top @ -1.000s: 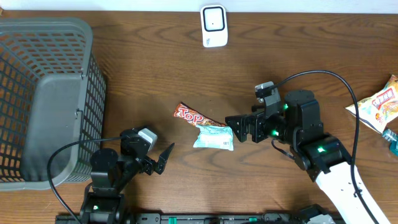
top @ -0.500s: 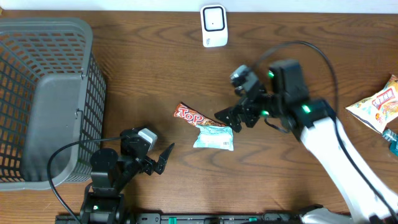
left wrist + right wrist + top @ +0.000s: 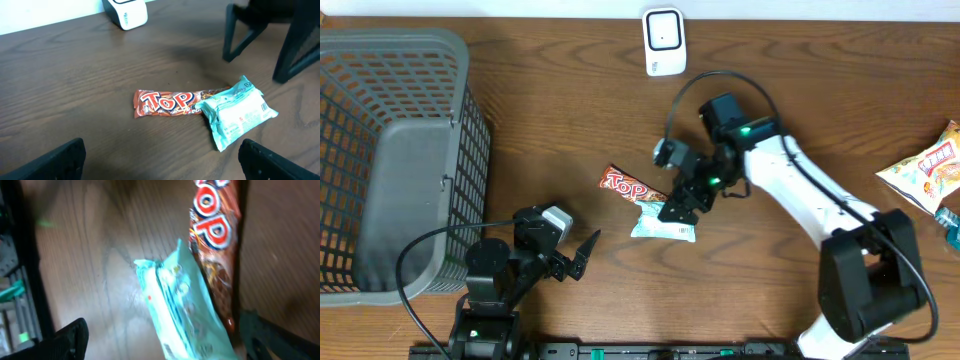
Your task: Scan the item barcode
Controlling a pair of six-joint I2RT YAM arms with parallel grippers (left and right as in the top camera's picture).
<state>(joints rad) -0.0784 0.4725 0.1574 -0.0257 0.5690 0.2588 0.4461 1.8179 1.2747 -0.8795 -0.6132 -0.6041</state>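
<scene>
Near the worktop (image 3: 540,120) front edge, the left gripper (image 3: 582,255) sits open. At the centre, the Top bar (image 3: 623,186) has one end under the teal packet (image 3: 665,225). The packet is likely light, soft and slippery, so pinch across its narrow width. The right gripper (image 3: 680,206) hovers above it, jaws spread.

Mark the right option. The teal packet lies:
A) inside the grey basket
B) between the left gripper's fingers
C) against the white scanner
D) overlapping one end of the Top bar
D: in the left wrist view the teal packet covers one end of the Top bar.
</scene>
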